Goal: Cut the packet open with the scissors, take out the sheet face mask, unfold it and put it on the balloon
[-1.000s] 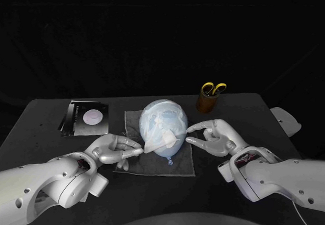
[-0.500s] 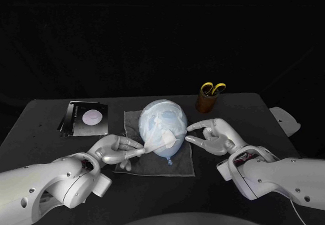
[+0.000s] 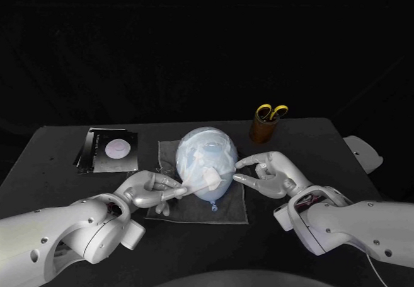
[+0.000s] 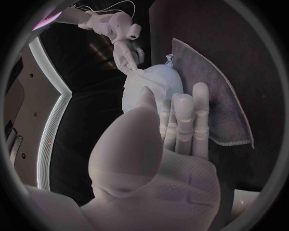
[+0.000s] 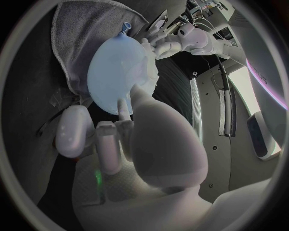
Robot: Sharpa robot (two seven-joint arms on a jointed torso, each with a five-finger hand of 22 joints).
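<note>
Here the left hand pinches a flap of the sheet mask to smooth it over the balloon, braced by the right hand, fingers curled, grip indeterminate.

Left hand, pinching the mask flap, and right hand hem in the balloon at its knotted end. Beyond it the table lies open between the packet and the scissors in their cup.

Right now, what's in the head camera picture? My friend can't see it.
A pale balloon lies on a grey cloth with a white sheet mask draped on it. The left hand pinches the mask's edge; the right hand touches the balloon's other side. Yellow-handled scissors stand behind.
</note>
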